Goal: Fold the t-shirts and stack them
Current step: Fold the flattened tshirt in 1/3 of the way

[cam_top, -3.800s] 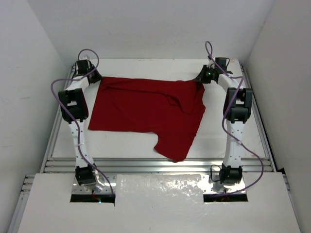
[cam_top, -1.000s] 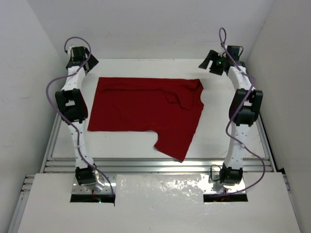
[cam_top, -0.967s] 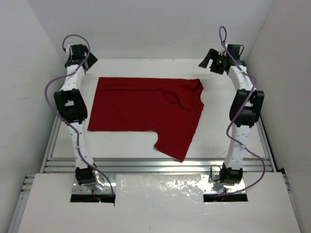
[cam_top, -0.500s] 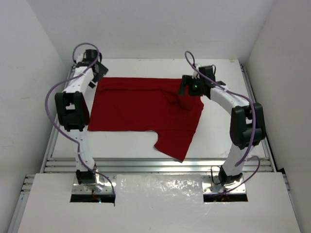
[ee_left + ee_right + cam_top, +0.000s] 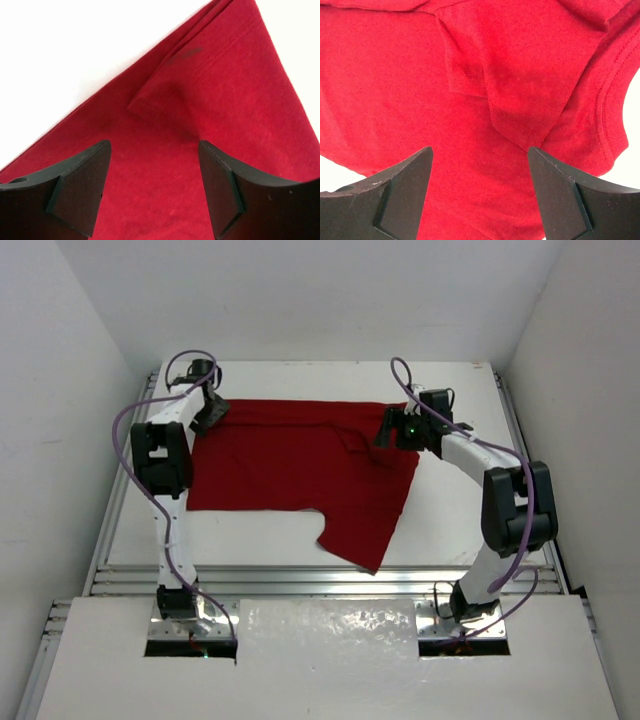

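T-shirt, dark red and the only garment here, lies flat across the far half of the white counter, closed in by plain white walls on three sides. The counter is bare and matte, with metal rails along its near edge. The cloth is folded in half, one sleeve pointing toward the arm bases, so I judge folding has begun.

The left arm and right arm both reach to the far edge of the shirt, one at each end, probably to pinch the two far corners together and draw that edge over in one even fold.

The left fingers stand wide apart with nothing held, poised over the far-left corner, where a small flap is turned over. The right fingers are equally spread and empty above a rumpled fold beside a curved stitched hem. Whether either pair touches the cloth, I cannot tell.
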Motion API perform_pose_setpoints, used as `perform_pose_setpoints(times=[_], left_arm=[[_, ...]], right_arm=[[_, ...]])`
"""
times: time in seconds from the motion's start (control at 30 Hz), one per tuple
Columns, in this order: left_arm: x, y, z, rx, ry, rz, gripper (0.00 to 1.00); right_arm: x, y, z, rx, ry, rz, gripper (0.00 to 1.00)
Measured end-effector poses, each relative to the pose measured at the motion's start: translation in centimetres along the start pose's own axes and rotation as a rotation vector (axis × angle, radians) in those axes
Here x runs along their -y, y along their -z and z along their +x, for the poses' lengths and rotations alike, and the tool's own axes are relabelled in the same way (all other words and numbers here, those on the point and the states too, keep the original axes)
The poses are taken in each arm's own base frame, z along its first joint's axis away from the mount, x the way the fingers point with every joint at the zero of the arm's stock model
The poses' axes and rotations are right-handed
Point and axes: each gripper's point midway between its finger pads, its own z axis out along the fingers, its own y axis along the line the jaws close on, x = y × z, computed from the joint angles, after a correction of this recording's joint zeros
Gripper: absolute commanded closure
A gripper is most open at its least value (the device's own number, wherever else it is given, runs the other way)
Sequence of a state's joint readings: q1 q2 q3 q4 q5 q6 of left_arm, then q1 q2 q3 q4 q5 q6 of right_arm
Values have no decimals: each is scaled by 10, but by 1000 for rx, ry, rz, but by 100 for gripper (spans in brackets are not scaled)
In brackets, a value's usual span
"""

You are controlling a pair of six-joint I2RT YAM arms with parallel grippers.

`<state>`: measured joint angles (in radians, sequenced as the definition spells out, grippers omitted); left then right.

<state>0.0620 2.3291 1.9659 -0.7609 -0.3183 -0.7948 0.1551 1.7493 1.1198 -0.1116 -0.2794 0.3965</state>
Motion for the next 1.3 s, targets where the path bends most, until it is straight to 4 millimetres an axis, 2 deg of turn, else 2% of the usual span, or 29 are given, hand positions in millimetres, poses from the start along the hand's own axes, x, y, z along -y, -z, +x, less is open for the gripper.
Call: perform_pose_setpoints(times=[0.17, 0.3, 0.43, 0.5, 0.57, 0.73, 0.87, 1.17, 1.3], left_arm=[[4, -10, -5, 16, 6, 4, 44], [3, -17, -9, 23, 12, -4, 47], [-1, -22, -13, 25, 17, -13, 64], [-3, -23, -14, 27, 18, -16, 67], [-4, -23, -17, 30, 22, -14, 79], [-2, -23, -21, 36, 21, -2, 88], [1, -22, -24, 43, 19, 11, 100], [5, -21, -23, 36, 13, 28, 100], [0, -14, -27, 57, 16, 25, 100]], right_arm=[[-3, 3, -1, 12, 5, -16, 22], [-5, 3, -4, 22, 9, -24, 23], [-6, 3, -5, 25, 10, -27, 23], [-6, 3, -5, 26, 11, -27, 23], [-5, 3, -4, 26, 11, -27, 23], [-5, 2, -2, 22, 10, -28, 23], [-6, 2, -1, 20, 9, -34, 23], [-8, 2, -1, 16, 9, -48, 23], [-9, 3, 0, 14, 9, -52, 23]])
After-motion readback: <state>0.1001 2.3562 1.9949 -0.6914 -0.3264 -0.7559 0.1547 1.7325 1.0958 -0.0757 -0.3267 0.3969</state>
